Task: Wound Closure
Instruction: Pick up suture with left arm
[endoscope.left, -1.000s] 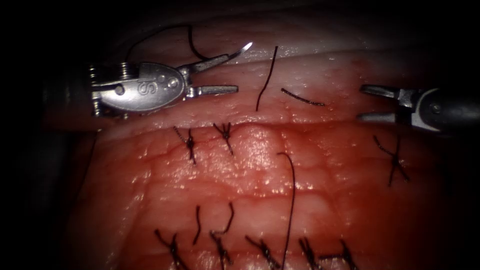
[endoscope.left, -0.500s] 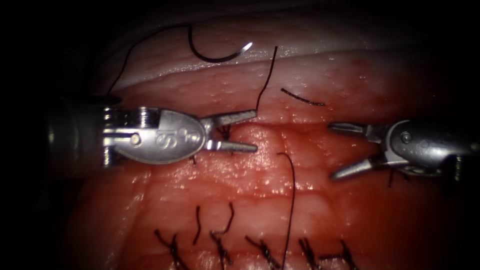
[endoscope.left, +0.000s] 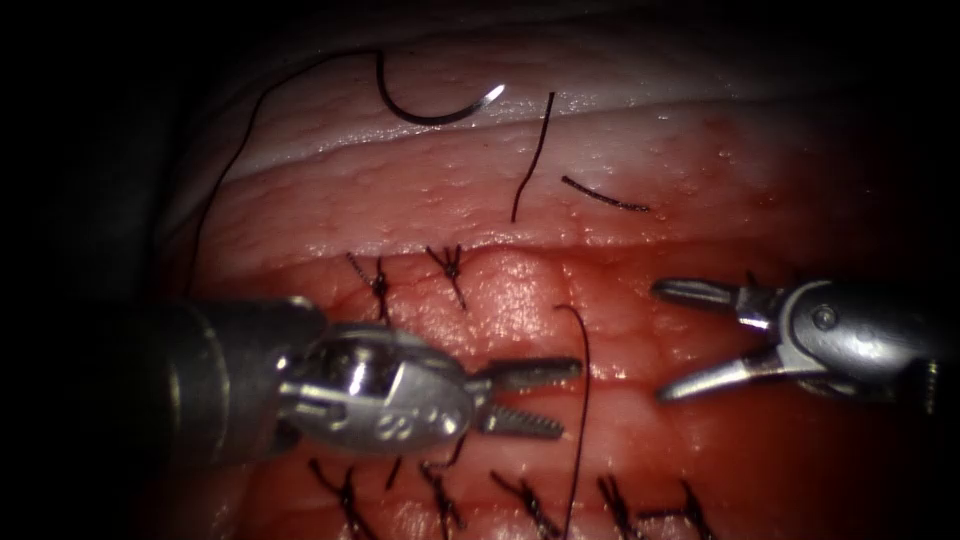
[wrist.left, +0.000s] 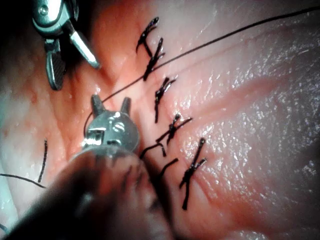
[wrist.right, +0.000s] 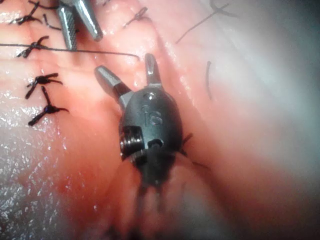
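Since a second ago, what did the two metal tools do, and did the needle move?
The left tool moved down the picture, open and holding nothing. The right tool also came down and toward the middle, its jaws spread wider, holding nothing. The needle stayed lying free on the pale top of the tissue, not stuck in. The stitches and loose thread pieces did not move.

Tissue carries needle w/ thread at far edge; loose thread ends nearby.
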